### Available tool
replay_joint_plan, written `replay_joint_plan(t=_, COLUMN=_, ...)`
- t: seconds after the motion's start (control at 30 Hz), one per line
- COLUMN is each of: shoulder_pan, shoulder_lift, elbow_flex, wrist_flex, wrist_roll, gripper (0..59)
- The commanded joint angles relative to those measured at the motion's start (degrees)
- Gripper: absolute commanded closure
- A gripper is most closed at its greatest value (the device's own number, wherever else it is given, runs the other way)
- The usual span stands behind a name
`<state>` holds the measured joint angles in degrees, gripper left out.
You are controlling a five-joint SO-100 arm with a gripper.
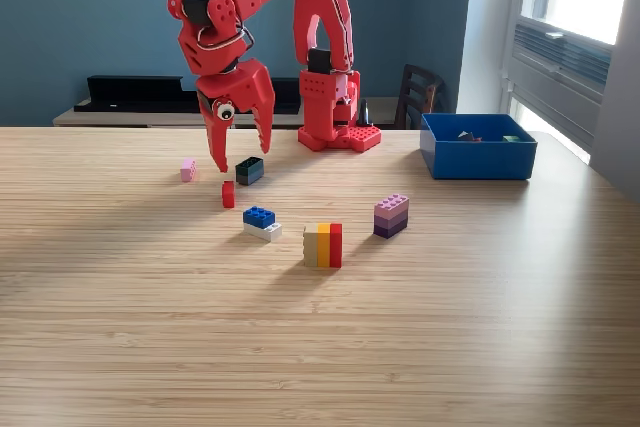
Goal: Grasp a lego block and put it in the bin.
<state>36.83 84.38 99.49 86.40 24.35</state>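
Single exterior view, low across the table (320, 347), facing the arm (300, 7) head-on, mid-distance

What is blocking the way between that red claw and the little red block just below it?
Nothing visible. The red gripper hangs open above the small red lego block. The dark teal block sits just beside.

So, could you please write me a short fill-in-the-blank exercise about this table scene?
1. The shallow blue plastic bin sits on the exterior view's ____ side.
2. The red gripper hangs with its jaws ____.
3. The small blue block is stacked on a ____ block.

Answers: right; open; white
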Motion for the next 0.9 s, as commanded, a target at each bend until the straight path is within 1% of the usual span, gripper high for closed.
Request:
replay_joint_plan(t=0.03, shoulder_pan=0.4, shoulder_lift=7.9, elbow_flex=1.8, wrist_flex=-0.9, wrist_roll=-1.4, gripper=31.2)
replay_joint_plan(t=0.13, shoulder_pan=-0.1, shoulder_lift=12.7, elbow_flex=4.6, wrist_flex=-2.4, wrist_roll=-3.1, gripper=30.2)
replay_joint_plan(t=0.27, shoulder_pan=-0.1, shoulder_lift=18.2, elbow_flex=6.3, wrist_flex=-3.6, wrist_roll=-4.9, gripper=29.0)
replay_joint_plan(t=0.47, shoulder_pan=0.0, shoulder_lift=23.7, elbow_flex=12.2, wrist_flex=-7.2, wrist_roll=-8.5, gripper=27.1)
replay_joint_plan(t=0.73, shoulder_pan=-1.3, shoulder_lift=25.0, elbow_flex=19.5, wrist_flex=-11.2, wrist_roll=-12.5, gripper=27.5)
replay_joint_plan(t=0.9, shoulder_pan=-1.1, shoulder_lift=25.6, elbow_flex=25.4, wrist_flex=-15.6, wrist_roll=-14.9, gripper=27.3)
